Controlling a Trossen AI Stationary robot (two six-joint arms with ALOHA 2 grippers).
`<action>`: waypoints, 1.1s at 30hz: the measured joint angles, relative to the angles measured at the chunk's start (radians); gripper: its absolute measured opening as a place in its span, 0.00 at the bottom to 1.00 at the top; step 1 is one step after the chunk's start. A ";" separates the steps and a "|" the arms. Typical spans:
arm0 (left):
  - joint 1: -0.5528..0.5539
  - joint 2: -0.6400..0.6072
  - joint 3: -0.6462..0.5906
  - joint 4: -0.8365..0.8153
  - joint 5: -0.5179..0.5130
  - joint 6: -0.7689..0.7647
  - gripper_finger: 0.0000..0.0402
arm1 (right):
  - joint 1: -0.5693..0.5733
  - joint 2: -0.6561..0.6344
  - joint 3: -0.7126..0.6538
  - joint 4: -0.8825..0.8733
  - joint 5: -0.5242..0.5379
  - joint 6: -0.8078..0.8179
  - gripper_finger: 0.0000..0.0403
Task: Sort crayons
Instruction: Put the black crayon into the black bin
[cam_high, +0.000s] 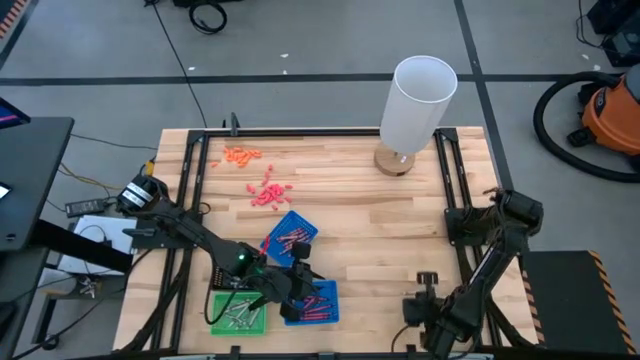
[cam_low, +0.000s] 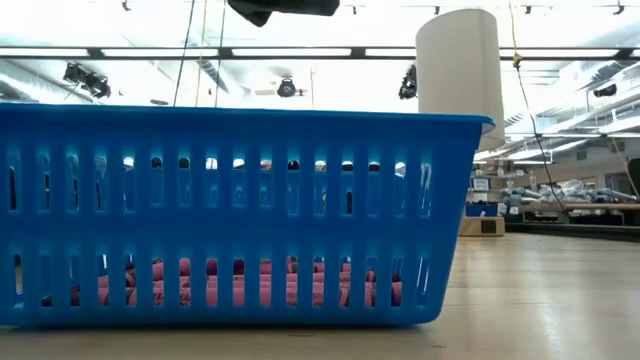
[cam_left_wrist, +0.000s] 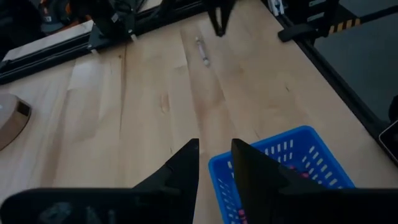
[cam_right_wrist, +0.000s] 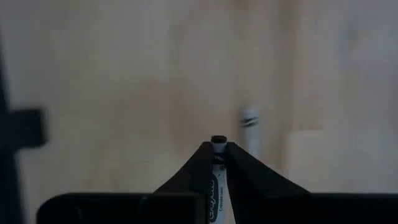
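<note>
From above, you see the left gripper (cam_high: 300, 272) between two blue trays (cam_high: 291, 234), its fingers slightly apart and empty; red crayons (cam_high: 314, 306) are sorted there, grey ones in the green tray (cam_high: 236, 310) at 9 o'clock. The right gripper (cam_right_wrist: 217, 149) pinches a white crayon (cam_right_wrist: 217, 186) for sorting.
</note>
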 joint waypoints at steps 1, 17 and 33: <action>0.000 0.000 0.000 0.000 -0.005 0.000 0.26 | -0.002 -0.016 0.000 -0.025 0.034 0.005 0.11; -0.073 -0.081 0.000 -0.271 -0.175 0.074 0.26 | -0.155 -0.065 0.000 -0.149 0.264 -0.198 0.11; 0.049 -0.081 -0.021 -0.321 -0.154 0.038 0.28 | -0.349 -0.066 0.000 0.106 0.527 -0.560 0.11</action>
